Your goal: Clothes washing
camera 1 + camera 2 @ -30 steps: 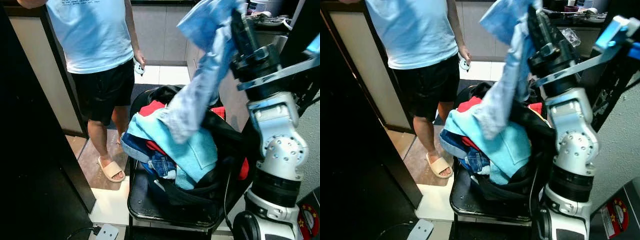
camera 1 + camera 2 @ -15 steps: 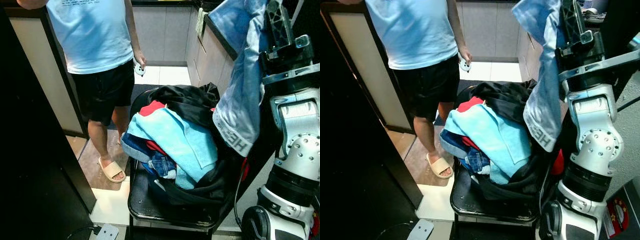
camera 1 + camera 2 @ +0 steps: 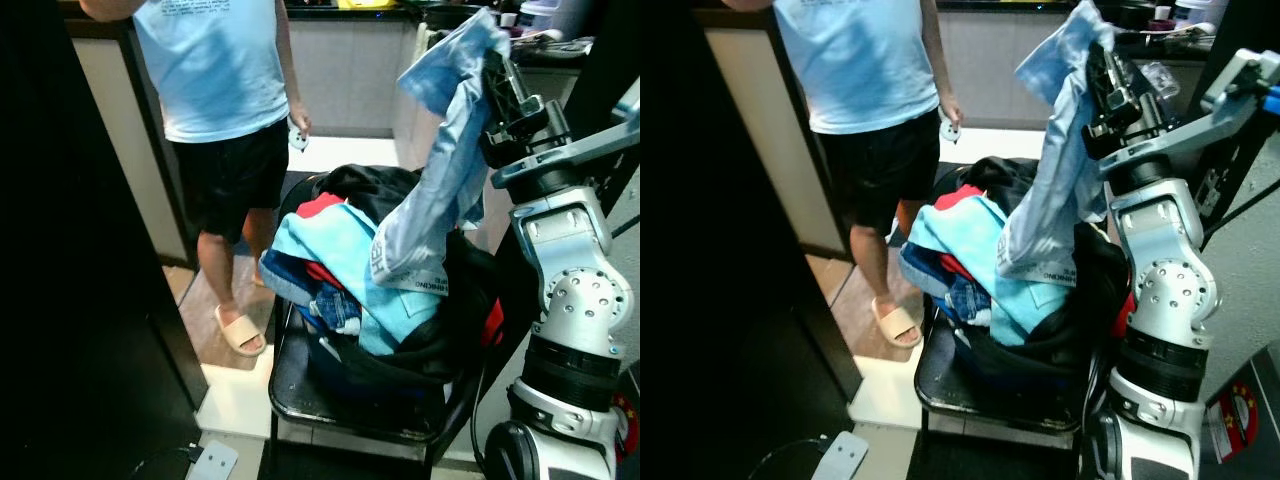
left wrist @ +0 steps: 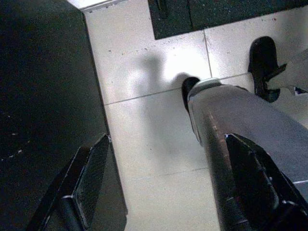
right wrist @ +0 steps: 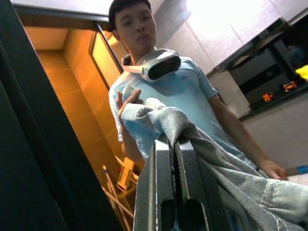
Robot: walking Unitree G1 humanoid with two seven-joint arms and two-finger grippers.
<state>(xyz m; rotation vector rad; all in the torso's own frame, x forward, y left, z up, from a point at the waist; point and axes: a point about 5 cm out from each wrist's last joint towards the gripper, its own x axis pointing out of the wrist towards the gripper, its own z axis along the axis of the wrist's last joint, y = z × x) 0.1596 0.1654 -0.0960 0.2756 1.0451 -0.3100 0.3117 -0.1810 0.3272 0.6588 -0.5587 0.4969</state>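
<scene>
Denim held high over the laundry heap

Pale-blue garment (image 3: 440,170) dangles from the right gripper (image 3: 1102,75), fingers clamped on it, arm raised above the clothes pile (image 3: 345,265) on a black chair (image 3: 300,385). Left gripper (image 4: 163,192) hangs floorward, fingers apart. A person (image 3: 225,90) stands nearby.

The two head views look forward and down from the robot's head, side by side, and share the heaped laundry basket (image 3: 380,370) on its black chair (image 3: 300,385), the standing person (image 3: 225,90) beyond it and the raised right arm (image 3: 1155,270); the right eye sits slightly further right. The left wrist view hangs low and looks down along two parted black fingers (image 4: 89,178) at the pale tiled floor (image 4: 144,120). The right wrist view looks up and outward along its two fingers (image 5: 163,187), close behind the pale blue garment (image 5: 159,120), toward the person's light blue shirt (image 5: 183,91) and a dark doorframe (image 5: 29,120).
</scene>
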